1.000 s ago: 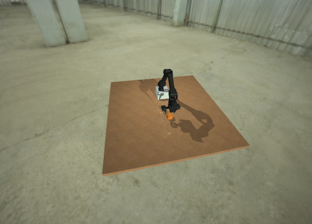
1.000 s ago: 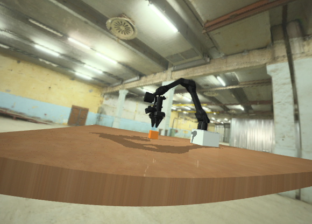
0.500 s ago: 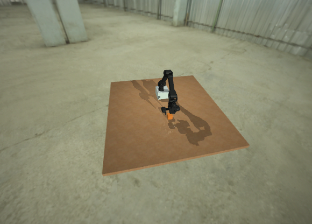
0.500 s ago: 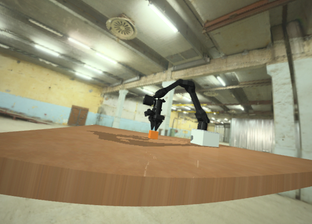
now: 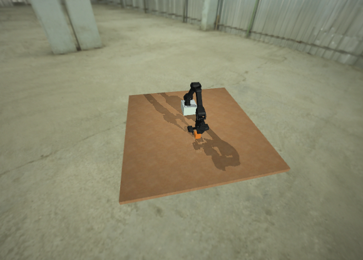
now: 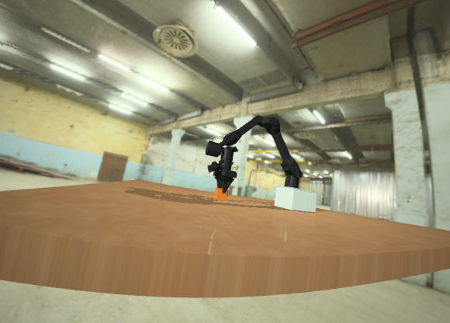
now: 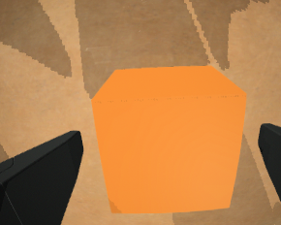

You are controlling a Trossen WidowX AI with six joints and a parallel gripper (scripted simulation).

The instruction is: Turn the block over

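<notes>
The orange block (image 5: pixel 197 135) (image 6: pixel 219 195) (image 7: pixel 170 155) sits on the brown table (image 5: pixel 150 170) (image 6: pixel 116 230). In the wrist view its top and one side show plain orange, and no mark can be made out on them. The underside and the other sides are hidden. My gripper (image 5: pixel 197 132) (image 6: pixel 223 192) (image 7: pixel 172 138) points down at the block and is open. In the wrist view one finger is left of the block and the other right of it, with a gap on both sides.
The white base box (image 5: pixel 189 110) (image 6: pixel 295 199) of the arm stands on the table behind the block, as seen in the top view. The arm arches from it over to the block. Shadows of the arm fall across the table around the block.
</notes>
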